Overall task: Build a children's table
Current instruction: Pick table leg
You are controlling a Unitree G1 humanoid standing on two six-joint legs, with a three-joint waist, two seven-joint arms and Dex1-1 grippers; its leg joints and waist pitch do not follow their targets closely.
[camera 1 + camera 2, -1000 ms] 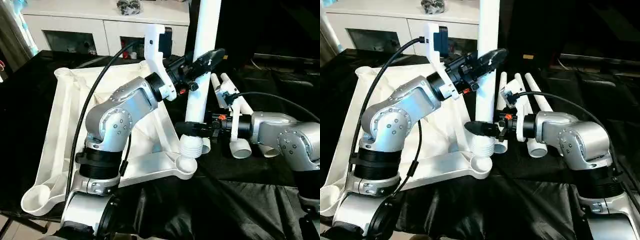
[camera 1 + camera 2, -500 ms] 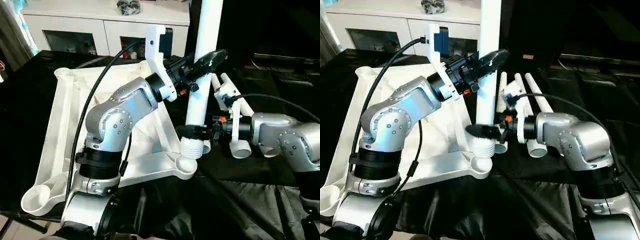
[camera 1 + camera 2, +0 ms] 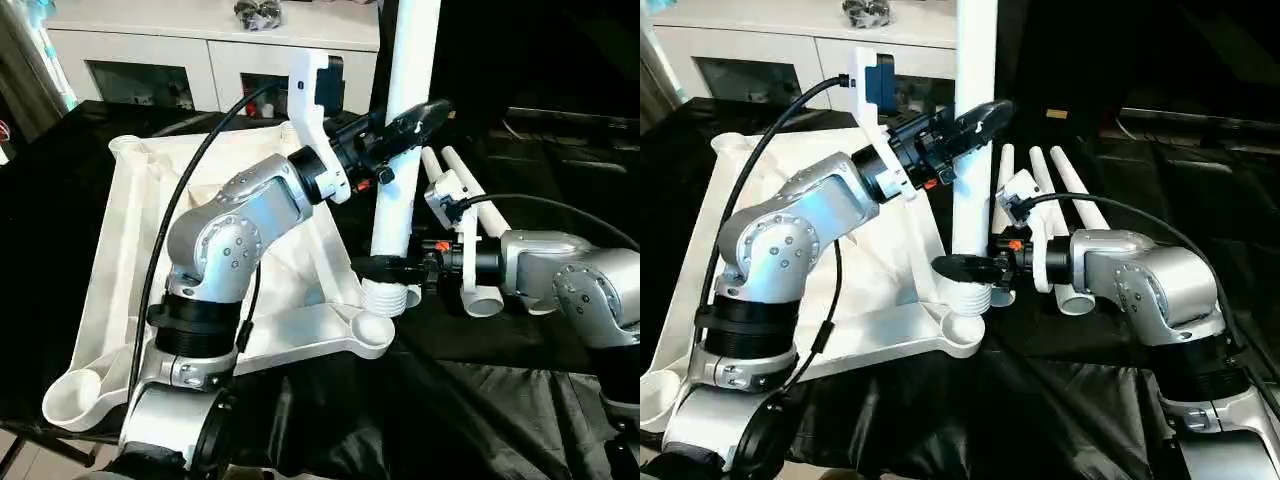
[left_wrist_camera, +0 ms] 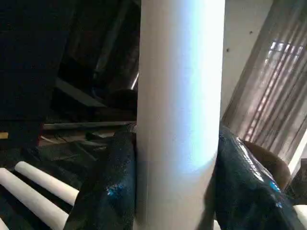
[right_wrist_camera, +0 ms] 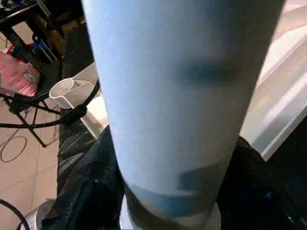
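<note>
The children's table top (image 3: 130, 250) lies upside down, ribbed side up, with a round corner socket (image 3: 375, 331) at its near right corner. A long white leg (image 3: 405, 100) stands nearly upright, its threaded end (image 3: 386, 297) just above that socket. My left gripper (image 3: 405, 125) is shut on the leg at mid height; in the left wrist view the leg (image 4: 180, 96) sits between black fingers (image 4: 110, 187). My right gripper (image 3: 385, 268) is shut on the leg just above the thread; in the right wrist view black fingers (image 5: 91, 191) flank the leg (image 5: 177, 86).
Spare white legs (image 3: 480, 215) lie on the black cloth to the right, behind my right forearm. A white cabinet (image 3: 200, 50) with glass doors stands at the back. A black cable (image 3: 190, 190) loops over my left arm.
My right gripper's fingers have closed in on the leg's lower end. The leg's threaded end has sunk slightly toward the corner socket. My left gripper's hold is unchanged.
</note>
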